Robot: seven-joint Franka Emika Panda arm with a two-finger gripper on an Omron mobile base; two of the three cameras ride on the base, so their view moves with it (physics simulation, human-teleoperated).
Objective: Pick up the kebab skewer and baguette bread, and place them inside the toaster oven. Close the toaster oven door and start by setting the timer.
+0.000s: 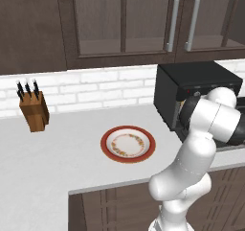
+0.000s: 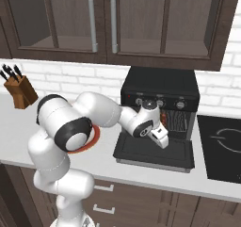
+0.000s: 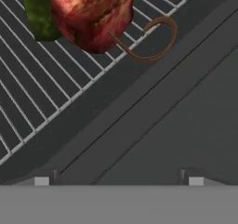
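Note:
The kebab skewer [image 3: 90,14] lies on the wire rack [image 3: 28,102] inside the toaster oven [image 2: 160,87]; red meat, a green chunk and its curled brown end show close up. My gripper [image 3: 118,181] hangs just above and in front of it, open, nothing between its fingers. From the right base view the gripper [image 2: 161,137] is at the oven's mouth, over the toaster oven door [image 2: 155,155], which lies dropped open. The black oven [image 1: 196,81] stands at the counter's right. The baguette bread is out of view.
A red-rimmed plate [image 1: 128,144] lies bare on the white counter, left of the oven. A wooden knife block [image 1: 33,110] stands at the back left. A black cooktop [image 2: 223,146] is right of the oven. Grey knobs [image 2: 160,102] run above the oven opening.

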